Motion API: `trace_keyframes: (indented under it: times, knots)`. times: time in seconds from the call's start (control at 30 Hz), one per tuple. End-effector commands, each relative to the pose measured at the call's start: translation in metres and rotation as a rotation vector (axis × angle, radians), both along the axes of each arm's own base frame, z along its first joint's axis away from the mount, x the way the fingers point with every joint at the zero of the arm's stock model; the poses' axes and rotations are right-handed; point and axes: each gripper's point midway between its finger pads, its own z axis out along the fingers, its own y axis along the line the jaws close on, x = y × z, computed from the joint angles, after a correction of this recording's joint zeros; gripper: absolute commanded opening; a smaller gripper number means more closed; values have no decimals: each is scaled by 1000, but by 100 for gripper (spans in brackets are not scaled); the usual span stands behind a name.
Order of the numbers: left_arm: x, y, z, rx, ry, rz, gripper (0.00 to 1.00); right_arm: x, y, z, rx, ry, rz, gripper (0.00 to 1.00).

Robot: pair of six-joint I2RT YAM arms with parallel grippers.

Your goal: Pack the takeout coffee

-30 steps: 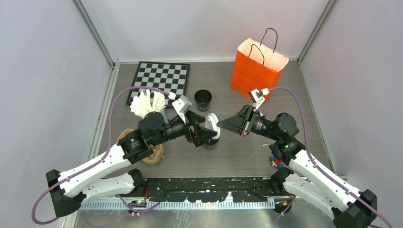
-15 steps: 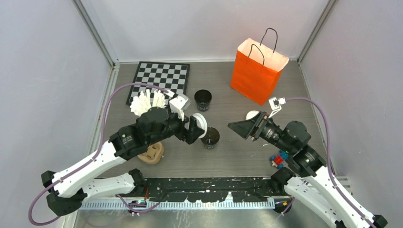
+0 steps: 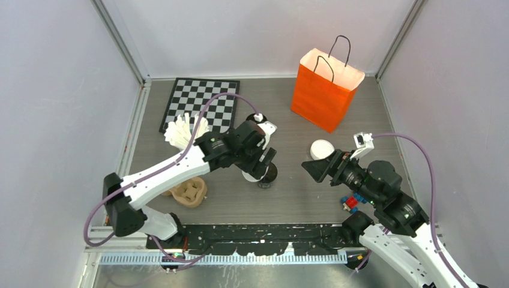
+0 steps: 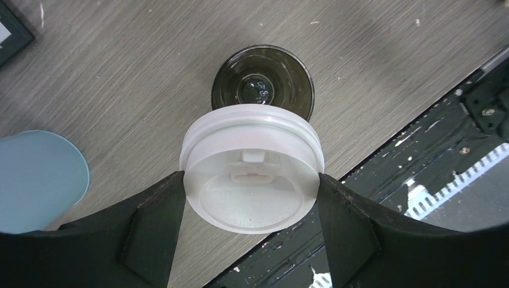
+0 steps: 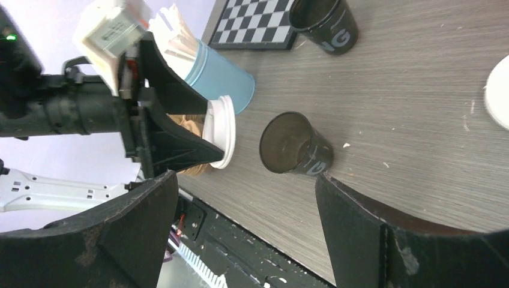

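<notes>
White lid (image 4: pixel 252 157), clamped in the left gripper (image 4: pixel 251 182), partly hides the open black cup (image 4: pixel 262 90) below, toward the table's (image 3: pixel 300 198) near edge. Right gripper (image 5: pixel 246 179) gapes empty. Second cup (image 5: pixel 324 21) is cut off.

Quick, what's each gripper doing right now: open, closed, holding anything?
Left gripper: closed on the white lid.
Right gripper: open, holding nothing.
</notes>
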Motion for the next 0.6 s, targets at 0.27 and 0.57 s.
trace_keyframes:
  times: [0.27,0.57]
  knots:
    - [14,-41,-28,98,98,-60,69,-11,-36,25,-77,-115,-88,89]
    - [18,-51,-46,149,141,-54,70,-19,-45,27,-109,-133,-90,89]
